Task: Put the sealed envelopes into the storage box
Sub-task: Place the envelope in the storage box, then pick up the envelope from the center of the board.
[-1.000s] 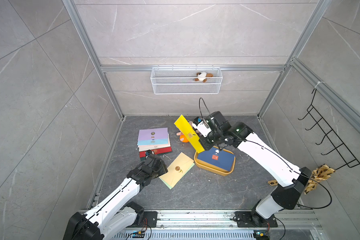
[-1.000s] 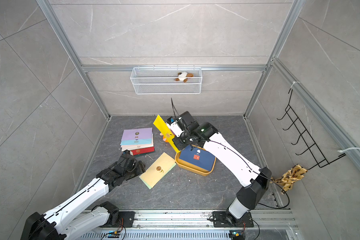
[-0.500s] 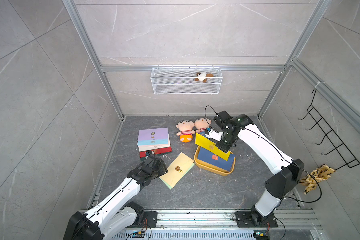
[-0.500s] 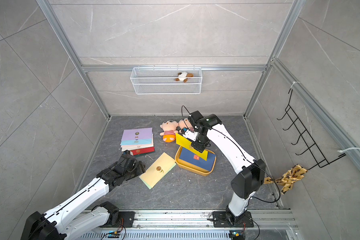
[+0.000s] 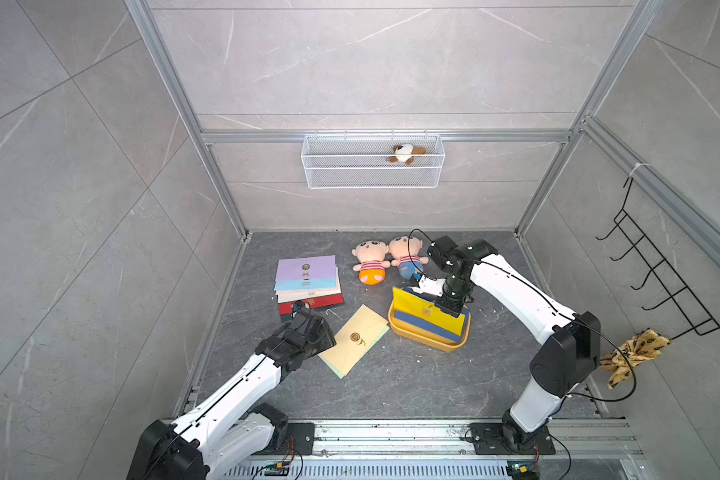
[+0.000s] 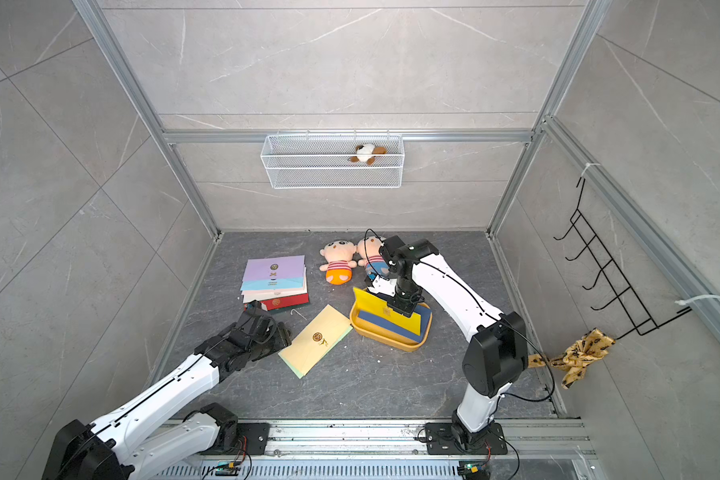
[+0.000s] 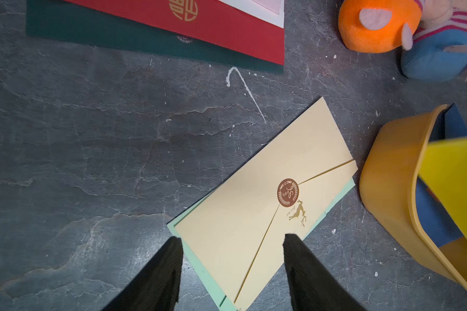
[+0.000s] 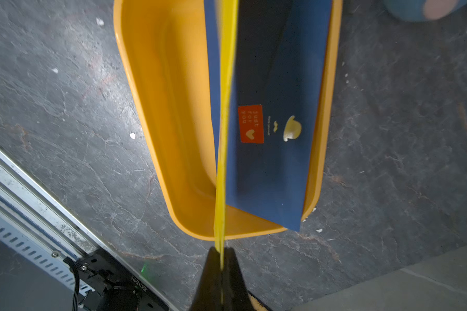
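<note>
The right wrist view shows the right claw [image 8: 221, 251] clamped on the bright yellow paper envelope [image 8: 225, 107], edge-on over the mustard-yellow plastic tray [image 8: 157, 107] holding a navy envelope [image 8: 275, 80]. The left claw [image 7: 233, 237] hangs spread wide over the cream envelope's [image 7: 254, 188] edge, with bare worktop [image 7: 92, 161] alongside.

— Overhead pair?
— Set high at the front, tilted down toward the back wall [image 5: 371, 62]; far off, wide. Same ground in both top views: whole floor [image 5: 391, 386], wire basket [image 5: 371, 176].
— Left wrist?
— Low and close, facing down on the cream envelope [image 7: 254, 202], tray [image 7: 383, 172] at the frame's edge.
— Right wrist?
— Closer, sighted along the yellow envelope [image 8: 224, 121] into the tray. Shared by both wrists: tray, blue envelope [image 8: 275, 161].
</note>
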You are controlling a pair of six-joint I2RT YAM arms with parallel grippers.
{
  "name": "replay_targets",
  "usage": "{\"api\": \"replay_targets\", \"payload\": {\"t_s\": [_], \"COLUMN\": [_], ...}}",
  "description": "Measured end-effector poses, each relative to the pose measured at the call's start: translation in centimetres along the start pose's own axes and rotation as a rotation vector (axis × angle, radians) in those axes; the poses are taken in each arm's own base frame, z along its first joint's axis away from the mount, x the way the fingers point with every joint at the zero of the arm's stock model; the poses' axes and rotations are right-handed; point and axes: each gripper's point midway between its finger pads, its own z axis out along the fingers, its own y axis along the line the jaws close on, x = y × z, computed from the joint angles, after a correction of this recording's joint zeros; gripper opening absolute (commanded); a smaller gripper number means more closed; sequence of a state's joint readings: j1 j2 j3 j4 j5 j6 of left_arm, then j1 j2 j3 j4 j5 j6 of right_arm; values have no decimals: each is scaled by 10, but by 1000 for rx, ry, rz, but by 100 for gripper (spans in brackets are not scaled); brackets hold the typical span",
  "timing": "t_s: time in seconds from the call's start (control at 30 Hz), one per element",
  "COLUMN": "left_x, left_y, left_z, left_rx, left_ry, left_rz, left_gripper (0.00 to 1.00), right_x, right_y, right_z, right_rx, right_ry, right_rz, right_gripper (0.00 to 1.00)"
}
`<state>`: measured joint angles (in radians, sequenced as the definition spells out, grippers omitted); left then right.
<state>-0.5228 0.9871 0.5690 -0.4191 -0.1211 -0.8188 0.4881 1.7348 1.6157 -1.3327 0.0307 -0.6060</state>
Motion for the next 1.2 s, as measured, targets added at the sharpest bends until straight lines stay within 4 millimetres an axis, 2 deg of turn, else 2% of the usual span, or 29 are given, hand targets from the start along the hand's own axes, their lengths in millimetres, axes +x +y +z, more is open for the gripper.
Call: {"api": "replay_targets", "payload": {"t_s": [0.07, 0.3, 0.53, 0.6, 0.73, 0.8, 0.9, 1.03, 1.13, 1.2], "left_x": [0, 1, 2, 2, 3, 4, 5, 5, 4, 2], "left_y": [0, 1, 1, 1, 2, 3, 2, 0, -3, -8], "left_z": [0, 1, 3, 3, 4, 5, 6, 10, 17, 23], "left_rx": [-1, -5, -9, -9, -15, -18, -16, -9, -16, -21], "left_ry": [1, 5, 10, 10, 15, 21, 27, 34, 48, 59], "left_rz": [0, 1, 1, 1, 2, 3, 5, 15, 31, 45], "left_gripper": [65, 65, 65, 65, 65, 65, 65, 66, 65, 65], "right_x": [4, 2, 2, 2, -1, -5, -9, -18, -27, -27], "right_y": [2, -3, -5, -8, -15, -19, -26, -37, -41, -35], "right_z": [5, 4, 22, 26, 30, 30, 28, 6, -29, -50], "right_rx": [-13, -9, -28, -18, 4, 20, 53, 113, 154, 143], "right_ry": [12, -27, -42, -48, -65, -78, -95, -186, -358, -481], "right_rz": [-4, 5, 20, 27, 40, 58, 104, 232, 407, 549], "right_gripper": [0, 0, 0, 6, 35, 42, 44, 45, 46, 42]}}
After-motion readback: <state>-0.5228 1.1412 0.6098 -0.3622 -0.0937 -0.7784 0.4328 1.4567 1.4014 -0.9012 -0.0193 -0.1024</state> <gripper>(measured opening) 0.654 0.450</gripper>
